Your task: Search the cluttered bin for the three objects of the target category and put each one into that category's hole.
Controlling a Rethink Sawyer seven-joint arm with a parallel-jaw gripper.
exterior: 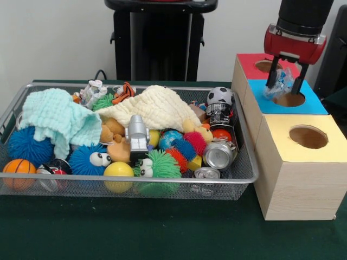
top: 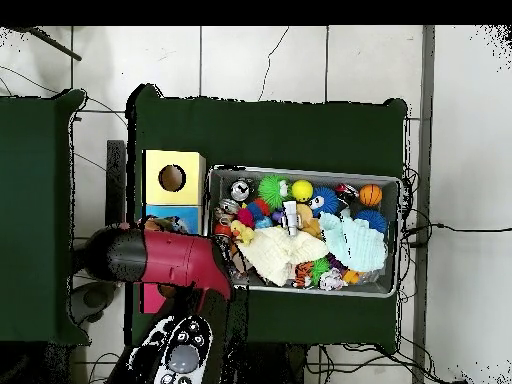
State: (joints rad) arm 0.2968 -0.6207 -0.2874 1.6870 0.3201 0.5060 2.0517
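You have the gripper over the blue-topped box, its two black fingers closed on one crumpled clear plastic bottle with a blue-white label. The bottle hangs just above the hole, at its left rim; whether it touches the blue top cannot be told.

Three boxes stand in a row right of the bin: red top farthest, blue top in the middle, yellow top nearest. Each has one round hole.

In the bin you can count, in the front view:
- 2 cloths: one mint cloth at left, one cream cloth at centre.
- 2 silver cans clearly seen, at the near right corner.
- 1 small basketball at the near left corner.
- 1 soccer ball at the far right.
- 1 yellow ball against the near wall.
- Several spiky rubber balls, blue, green and red.

No other clear plastic item shows in the bin from either view.

In the overhead view the red arm partly covers the red-topped and blue-topped boxes; only the yellow one shows fully.
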